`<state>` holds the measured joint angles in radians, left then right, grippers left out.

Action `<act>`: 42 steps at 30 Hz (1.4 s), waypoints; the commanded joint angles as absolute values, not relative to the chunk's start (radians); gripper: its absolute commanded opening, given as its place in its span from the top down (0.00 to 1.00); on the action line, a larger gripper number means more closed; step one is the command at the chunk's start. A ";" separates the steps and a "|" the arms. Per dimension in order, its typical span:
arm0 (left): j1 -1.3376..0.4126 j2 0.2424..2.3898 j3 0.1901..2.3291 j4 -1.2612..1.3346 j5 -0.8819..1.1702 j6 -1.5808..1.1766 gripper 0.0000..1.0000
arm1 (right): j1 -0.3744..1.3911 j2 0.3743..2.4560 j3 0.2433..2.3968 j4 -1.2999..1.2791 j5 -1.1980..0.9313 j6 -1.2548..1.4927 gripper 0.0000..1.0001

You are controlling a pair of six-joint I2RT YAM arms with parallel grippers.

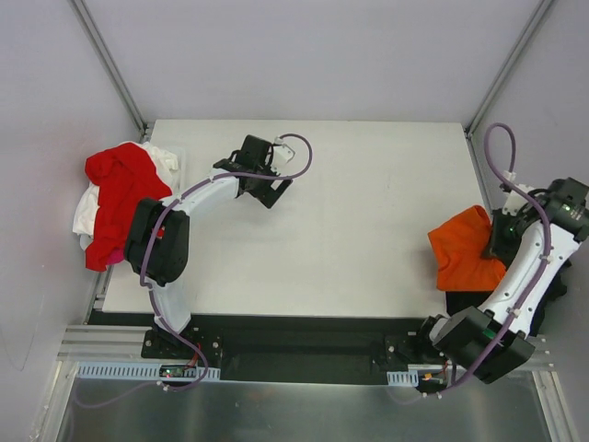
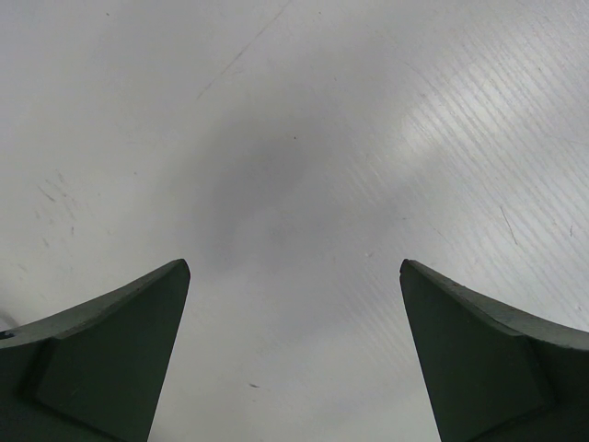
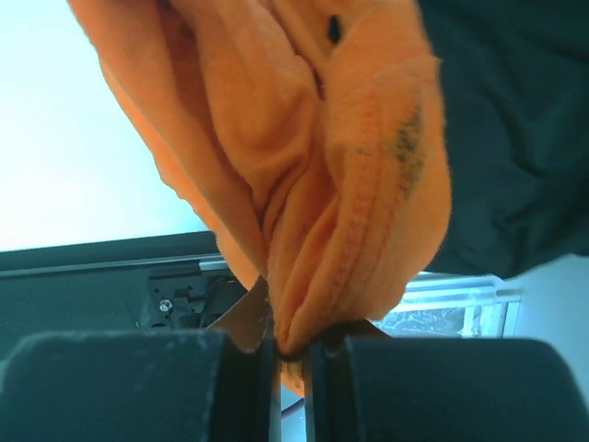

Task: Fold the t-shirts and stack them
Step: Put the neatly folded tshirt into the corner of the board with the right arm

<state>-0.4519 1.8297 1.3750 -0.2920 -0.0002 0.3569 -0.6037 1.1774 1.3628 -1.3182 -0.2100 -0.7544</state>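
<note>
The orange t-shirt point(image 1: 463, 247) hangs bunched at the table's right edge. My right gripper point(image 1: 497, 241) is shut on a fold of it; in the right wrist view the orange cloth point(image 3: 313, 175) is pinched between the fingers point(image 3: 293, 354). A black t-shirt point(image 3: 502, 129) lies behind it, also seen under the right arm point(image 1: 460, 301). A red t-shirt point(image 1: 120, 189) lies crumpled over a white t-shirt point(image 1: 87, 210) at the table's left edge. My left gripper point(image 1: 262, 189) is open and empty over the bare white table point(image 2: 294, 166), slightly left of centre, fingers point(image 2: 110, 350) wide apart.
The white table point(image 1: 350, 230) has metal frame posts at its back corners point(image 1: 138, 120). A black rail with both arm bases point(image 1: 304, 345) runs along the near edge. Grey walls enclose the sides.
</note>
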 commanded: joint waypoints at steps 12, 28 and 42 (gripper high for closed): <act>-0.456 1.792 1.359 -0.278 0.035 0.350 0.01 | -1.129 1.282 1.410 -1.451 -0.433 -1.124 1.00; -0.459 1.789 1.350 -0.278 0.061 0.344 0.01 | -1.236 1.457 1.493 -1.160 -0.292 -1.108 0.99; -0.460 1.793 1.339 -0.278 0.072 0.337 0.01 | -1.203 1.422 1.434 -1.081 -0.290 -1.108 0.59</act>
<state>-0.4519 1.8297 1.3544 -0.2859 0.0483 0.3511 -1.2259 1.4540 1.4261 -1.2354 -0.2760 -1.0901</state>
